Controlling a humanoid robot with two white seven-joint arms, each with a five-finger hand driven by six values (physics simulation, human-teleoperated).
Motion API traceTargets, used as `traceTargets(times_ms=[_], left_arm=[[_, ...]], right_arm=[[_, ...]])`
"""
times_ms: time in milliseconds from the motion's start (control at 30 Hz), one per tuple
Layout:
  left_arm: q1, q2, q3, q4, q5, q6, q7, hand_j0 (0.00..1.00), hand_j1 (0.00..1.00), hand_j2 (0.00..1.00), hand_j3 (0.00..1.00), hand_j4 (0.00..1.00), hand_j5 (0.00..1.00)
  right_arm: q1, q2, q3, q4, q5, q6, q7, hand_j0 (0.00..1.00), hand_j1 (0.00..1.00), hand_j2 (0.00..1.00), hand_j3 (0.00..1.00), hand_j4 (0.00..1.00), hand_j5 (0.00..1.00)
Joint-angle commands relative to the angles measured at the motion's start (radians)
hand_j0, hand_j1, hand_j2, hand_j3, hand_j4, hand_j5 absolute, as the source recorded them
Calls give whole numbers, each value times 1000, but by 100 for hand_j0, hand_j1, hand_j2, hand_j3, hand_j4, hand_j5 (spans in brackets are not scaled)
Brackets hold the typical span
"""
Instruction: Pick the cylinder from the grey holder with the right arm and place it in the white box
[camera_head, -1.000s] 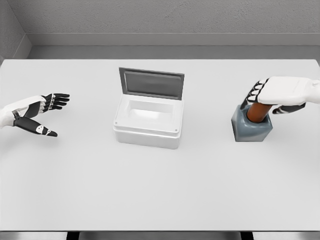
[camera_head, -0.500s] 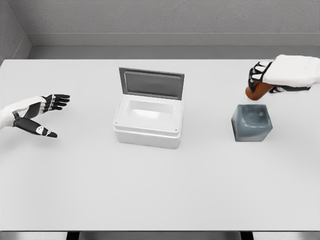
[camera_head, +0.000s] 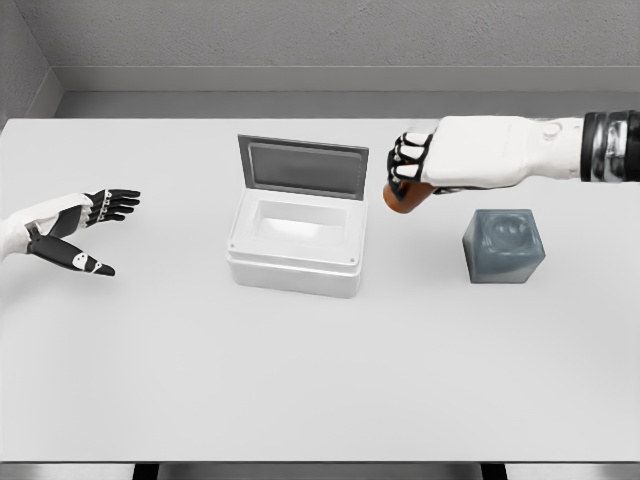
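The right hand (camera_head: 412, 172), fingers wrapped around the brown cylinder (camera_head: 403, 198), carries it between the emptied grey holder (camera_head: 503, 246) and the open white box (camera_head: 297, 243), placement yet to come, while the left hand (camera_head: 72, 228) rests open over the worktop (camera_head: 320, 380).

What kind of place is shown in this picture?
Probably a simulated test bench, not a real room: a plain white table, bare grey walls, and only a white box and grey holder on it.
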Motion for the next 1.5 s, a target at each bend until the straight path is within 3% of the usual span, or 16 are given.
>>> traceTargets(times_ms=[0,233,733,1067,1467], left_arm=[[0,1,2,-2,6,0,0,100,100,100,100,100,100],[2,-1,2,-2,3,0,0,100,100,100,100,100,100],[0,1,3,-2,3,0,0,100,100,100,100,100,100],[0,1,3,-2,3,-1,0,100,100,100,100,100,100],[0,1,3,-2,3,-1,0,100,100,100,100,100,100]], right_arm=[[0,7,16,-27,-13,6,-9,0,0,0,0,0,0],[-52,100,88,-16,-3,6,-9,0,0,0,0,0,0],[-81,128,97,-8,-2,6,-9,0,0,0,0,0,0],[-89,168,125,101,4,6,-9,1,1,1,1,1,1],[-89,197,140,156,27,6,-9,1,1,1,1,1,1]])
